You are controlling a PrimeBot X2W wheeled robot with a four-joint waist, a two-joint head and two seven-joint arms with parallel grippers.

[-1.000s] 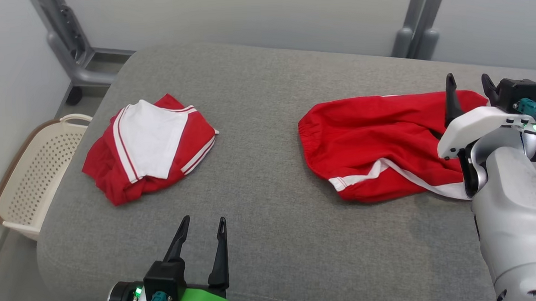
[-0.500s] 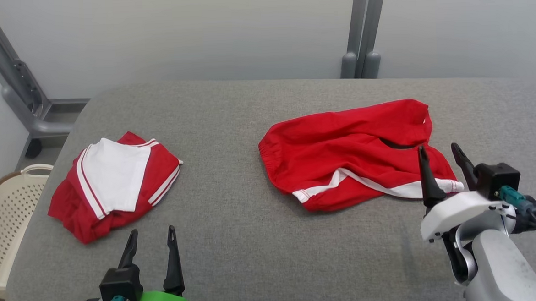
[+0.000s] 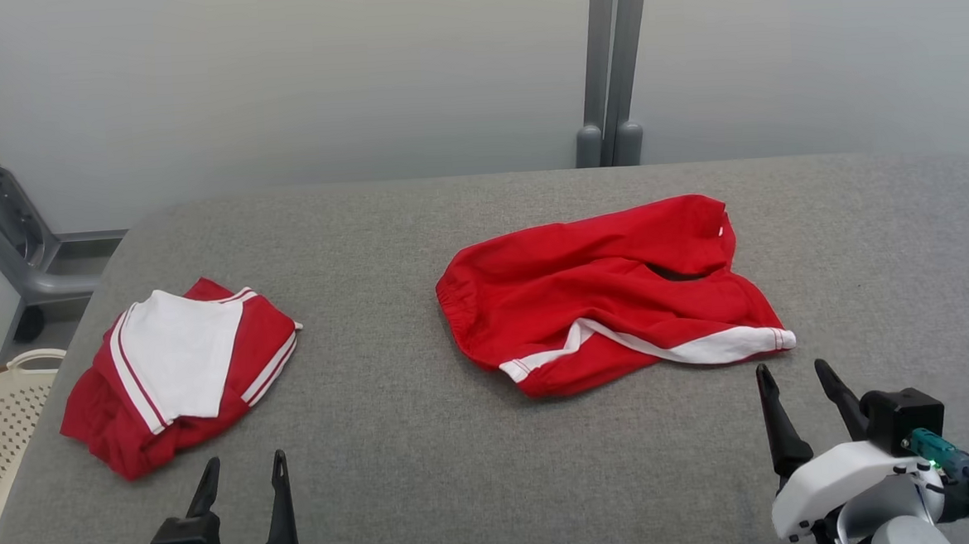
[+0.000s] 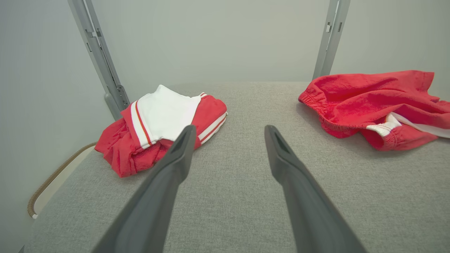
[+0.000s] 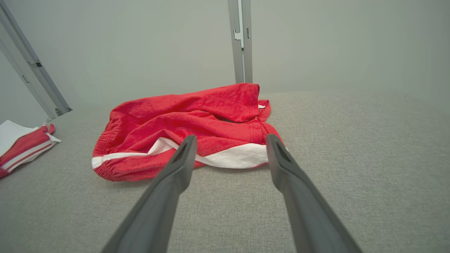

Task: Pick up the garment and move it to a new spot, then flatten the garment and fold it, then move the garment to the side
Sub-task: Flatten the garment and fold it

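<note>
The left gripper (image 3: 245,458) and right gripper (image 3: 790,366) are both gaping wide, holding nothing, and the garment (image 3: 602,299) is lying rumpled just beyond the right fingertips. Closing there is probably risking pinching one layer only, leaving the rest dragging and bunching.

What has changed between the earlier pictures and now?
The right gripper drew back toward the robot, off the red garment, and now stands open short of its near edge, touching nothing. The head view shifted too, as the camera moved. The red garment, the folded garment and the open left gripper stayed put.
</note>
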